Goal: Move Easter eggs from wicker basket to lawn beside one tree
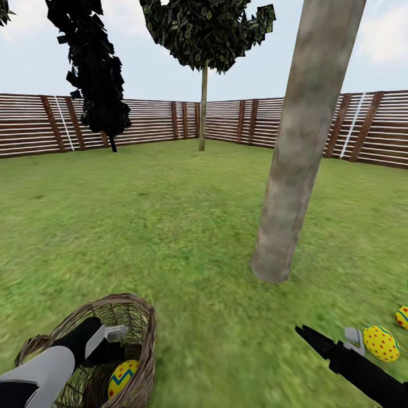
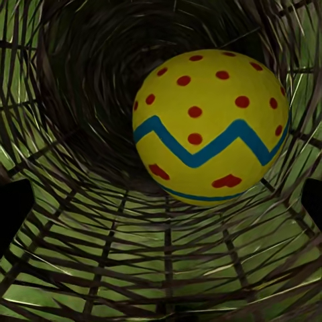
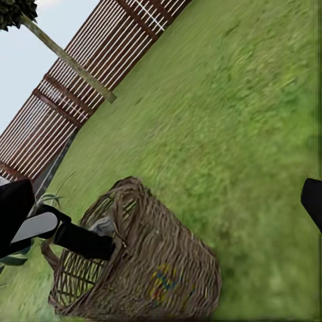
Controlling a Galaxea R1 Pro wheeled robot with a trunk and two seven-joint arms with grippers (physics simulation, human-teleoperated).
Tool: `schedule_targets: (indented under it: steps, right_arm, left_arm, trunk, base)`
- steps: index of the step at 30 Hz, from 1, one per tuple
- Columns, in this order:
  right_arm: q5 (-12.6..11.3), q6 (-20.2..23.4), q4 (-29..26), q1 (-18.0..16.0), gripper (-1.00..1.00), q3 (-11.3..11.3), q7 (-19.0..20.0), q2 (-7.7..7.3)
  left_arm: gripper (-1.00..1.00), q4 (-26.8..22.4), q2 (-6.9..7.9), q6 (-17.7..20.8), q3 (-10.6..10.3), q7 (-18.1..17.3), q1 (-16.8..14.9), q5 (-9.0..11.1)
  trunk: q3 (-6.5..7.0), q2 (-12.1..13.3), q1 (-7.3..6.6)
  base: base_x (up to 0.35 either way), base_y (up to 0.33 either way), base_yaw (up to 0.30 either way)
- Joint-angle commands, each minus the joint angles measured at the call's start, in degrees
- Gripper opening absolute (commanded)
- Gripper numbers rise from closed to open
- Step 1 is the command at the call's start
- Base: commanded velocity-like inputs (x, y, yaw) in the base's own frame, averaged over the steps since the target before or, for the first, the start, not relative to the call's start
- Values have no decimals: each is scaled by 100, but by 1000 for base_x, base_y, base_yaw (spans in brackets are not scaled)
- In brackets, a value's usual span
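Head view, garden lot. Wicker basket (image 1: pixel 102 345): round, brown, open weave with grass showing through, standing on the lawn (image 1: pixel 170 226) at lower left. Left gripper (image 1: pixel 110 340): reaching down inside the basket; in the left wrist view its dark fingers (image 2: pixel 13 215) stand wide apart at either edge, holding nothing.

Zigzag egg (image 2: pixel 211 124): smooth, glossy yellow oval, blue zigzag band, red dots and marks; lies on the basket floor ahead of the fingers, the last one inside as far as can be seen.

Dotted egg (image 1: pixel 381 343) and a second egg (image 1: pixel 402 316), cut by the frame edge: both on the grass, near the tree (image 1: pixel 294 170), whose thick grey-brown mottled trunk rises straight.

Right gripper (image 1: pixel 317 340): low over the grass just beside the dotted egg, dark fingers wide apart, apparently empty.

Step in hand, by judgement: fetching the last egg. Advice: centre the fingers either side of its widest part, descend until they straddle it, close gently; the curved, slick shell may roll or squirt out. Lift straight up, clear of the woven rim
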Motion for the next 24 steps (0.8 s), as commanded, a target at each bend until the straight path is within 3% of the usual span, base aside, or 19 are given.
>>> schedule_targets:
  steps: [1, 12, 24]
  right_arm:
    - [-19, 44, 0, -3, 100, -4, 3, -3]
    - [123, 42, -1, 2, 100, 3, -304, -10]
    - [156, 35, 5, -11, 100, 12, -372, -5]
  left_arm:
    - [100, -13, 4, 21, -48, 5, -4, 46]
    - [100, -120, -3, 9, -127, 5, -157, 26]
    - [100, -265, 0, 8, -261, -28, -301, 25]
  trunk:
    - [-28, -4, 1]
    - [-272, -19, 29]
    - [-538, -35, 60]
  base:
    - [0, 0, 0]
    - [0, 0, 0]
    - [0, 0, 0]
